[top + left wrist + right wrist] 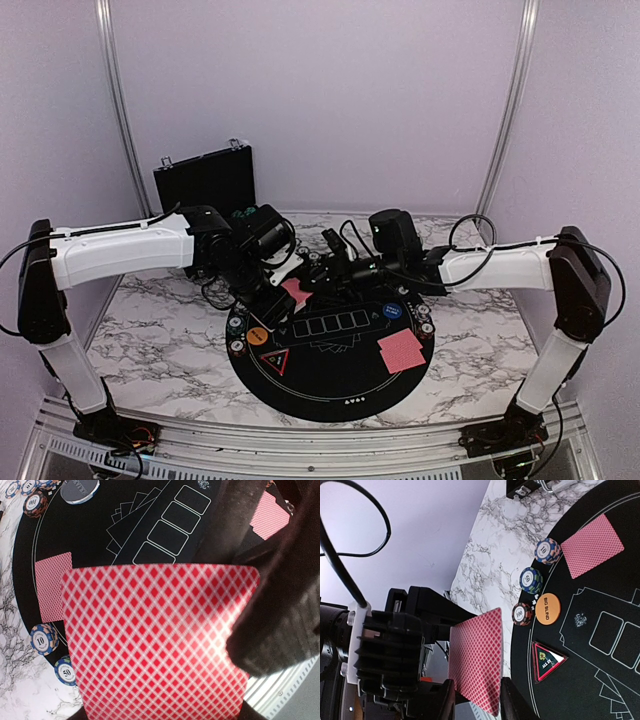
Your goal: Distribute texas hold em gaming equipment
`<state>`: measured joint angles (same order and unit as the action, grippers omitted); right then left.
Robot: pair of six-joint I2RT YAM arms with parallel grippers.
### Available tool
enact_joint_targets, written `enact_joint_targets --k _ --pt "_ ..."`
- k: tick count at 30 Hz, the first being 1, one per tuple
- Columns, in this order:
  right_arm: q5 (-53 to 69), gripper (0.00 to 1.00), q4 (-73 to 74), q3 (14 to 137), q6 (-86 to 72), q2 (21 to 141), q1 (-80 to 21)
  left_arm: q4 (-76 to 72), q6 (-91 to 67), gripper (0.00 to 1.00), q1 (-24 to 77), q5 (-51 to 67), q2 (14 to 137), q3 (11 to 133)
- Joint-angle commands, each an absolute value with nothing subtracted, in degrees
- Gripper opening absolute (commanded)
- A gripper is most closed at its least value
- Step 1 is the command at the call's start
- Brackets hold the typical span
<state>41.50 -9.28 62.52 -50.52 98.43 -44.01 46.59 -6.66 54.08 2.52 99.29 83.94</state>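
Note:
My left gripper (283, 290) is shut on a red-backed playing card (160, 645), held up over the far left of the round black mat (330, 385). This card fills the left wrist view. My right gripper (477, 702) reaches in from the right. Its two fingers (512, 700) are on either side of the held card (476, 652), one over its back and one behind it. Single cards lie face down on the mat (402, 350) (592, 545). An orange BIG BLIND disc (547, 609), a blue disc (392, 312) and striped chip stacks (531, 580) sit near the mat's rim.
A triangular ALL IN marker (547, 661) lies by the orange disc. More chip stacks (426, 318) stand at the mat's right rim. A black hard case (205, 178) stands at the back left. A marble tabletop (150, 330) surrounds the mat.

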Motion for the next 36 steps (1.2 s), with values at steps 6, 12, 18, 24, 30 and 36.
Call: enact_joint_targets --k 6,12,18,24,30,36 --pt "41.3 0.11 -9.3 63.8 -50.5 99.2 -45.4 45.9 -6.9 0.5 54.3 2.5 96.7 84.6" --pt "41.1 0.0 -8.9 64.1 -50.3 99.5 -45.7 45.9 -6.9 0.5 54.3 2.6 96.8 84.5" --pt "41.7 0.04 -9.6 64.0 -50.3 99.3 -45.8 45.9 -6.9 0.5 54.4 2.6 96.8 84.5" --pt "41.0 0.24 -8.7 63.4 -49.7 98.8 -45.8 45.8 -6.9 0.5 54.3 2.6 96.8 84.6" --pt "39.1 0.41 -7.1 63.6 -48.7 98.7 -45.7 45.9 -6.9 0.5 54.3 2.9 96.8 84.5" --pt "39.5 0.56 -7.0 64.9 -48.3 100.9 -45.7 45.9 -6.8 0.5 54.3 3.0 96.8 84.7"
